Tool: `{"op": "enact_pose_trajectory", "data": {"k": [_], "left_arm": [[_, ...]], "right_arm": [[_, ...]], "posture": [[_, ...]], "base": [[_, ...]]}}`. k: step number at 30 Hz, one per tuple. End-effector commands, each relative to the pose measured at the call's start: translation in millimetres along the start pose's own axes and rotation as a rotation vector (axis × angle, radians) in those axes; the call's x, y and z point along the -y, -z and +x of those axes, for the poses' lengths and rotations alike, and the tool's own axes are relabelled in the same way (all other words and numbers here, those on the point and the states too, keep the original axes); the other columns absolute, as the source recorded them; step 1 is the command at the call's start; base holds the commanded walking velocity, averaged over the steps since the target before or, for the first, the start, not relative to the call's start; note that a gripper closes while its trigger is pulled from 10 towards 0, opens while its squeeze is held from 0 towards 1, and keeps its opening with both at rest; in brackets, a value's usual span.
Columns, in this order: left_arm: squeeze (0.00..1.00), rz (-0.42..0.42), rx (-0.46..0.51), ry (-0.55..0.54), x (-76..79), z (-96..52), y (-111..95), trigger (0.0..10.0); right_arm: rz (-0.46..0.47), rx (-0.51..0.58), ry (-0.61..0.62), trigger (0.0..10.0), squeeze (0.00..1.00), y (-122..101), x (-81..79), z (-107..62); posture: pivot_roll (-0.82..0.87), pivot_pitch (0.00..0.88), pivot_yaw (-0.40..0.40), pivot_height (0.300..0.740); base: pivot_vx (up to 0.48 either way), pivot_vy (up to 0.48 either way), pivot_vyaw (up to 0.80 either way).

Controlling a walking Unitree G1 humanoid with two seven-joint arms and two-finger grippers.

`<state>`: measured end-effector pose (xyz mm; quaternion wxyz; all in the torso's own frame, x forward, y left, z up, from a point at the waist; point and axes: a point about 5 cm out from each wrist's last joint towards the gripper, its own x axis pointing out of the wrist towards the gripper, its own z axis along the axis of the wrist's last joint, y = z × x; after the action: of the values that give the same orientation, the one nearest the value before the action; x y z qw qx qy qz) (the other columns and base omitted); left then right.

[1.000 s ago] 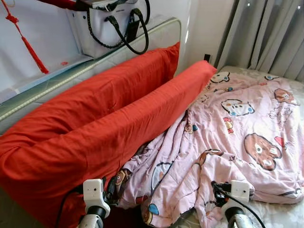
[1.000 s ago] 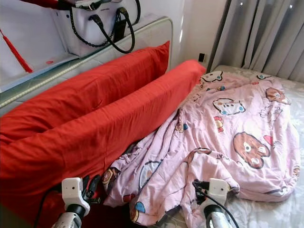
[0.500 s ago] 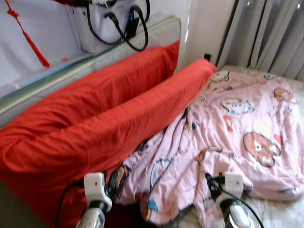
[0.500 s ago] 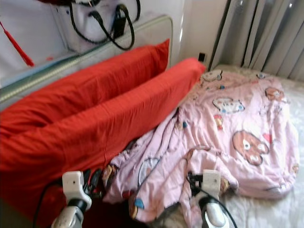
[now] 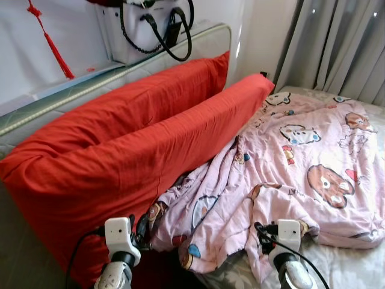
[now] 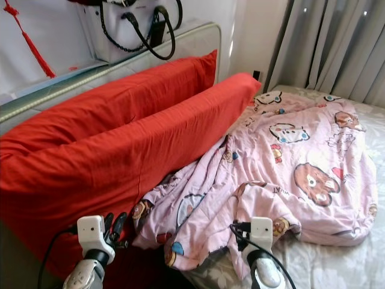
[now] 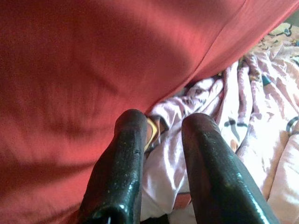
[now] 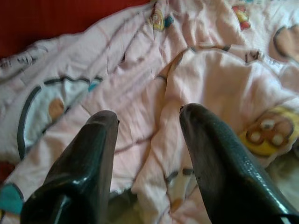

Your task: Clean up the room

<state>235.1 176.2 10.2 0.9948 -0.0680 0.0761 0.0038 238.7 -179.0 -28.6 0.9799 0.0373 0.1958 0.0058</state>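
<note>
At lower centre of the frame, the pink quilt (image 5: 289, 174) lies crumpled beside the red pillows (image 5: 132, 150); right gripper (image 8: 149, 126) is spread wide, left gripper (image 7: 163, 135) narrowly parted, both empty; a thick fold should be pinched

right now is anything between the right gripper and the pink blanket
Nothing visible. The right gripper hangs just above the pink blanket, fingers open, with only rumpled folds of it ahead. The red pillow lies off to the left.
</note>
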Motion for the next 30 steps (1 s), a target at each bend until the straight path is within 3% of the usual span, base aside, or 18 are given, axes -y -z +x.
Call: {"op": "enact_pose_trajectory", "data": {"k": [1,30], "left_arm": [[0.0,0.001,-0.007,0.0,-0.6,0.6,-0.5,10.0],[0.0,0.0,-0.023,0.005,-2.5,2.8,-2.2,10.0]], "right_arm": [[0.007,0.012,0.003,10.0,0.0,-2.4,-1.0,1.1],[0.019,-0.017,0.017,10.0,0.0,-2.3,-4.2,5.4]], "posture": [[0.01,0.0,0.015,0.642],[0.02,0.0,0.017,0.642]], "base": [[0.0,0.0,0.0],[0.0,0.0,0.0]]}}
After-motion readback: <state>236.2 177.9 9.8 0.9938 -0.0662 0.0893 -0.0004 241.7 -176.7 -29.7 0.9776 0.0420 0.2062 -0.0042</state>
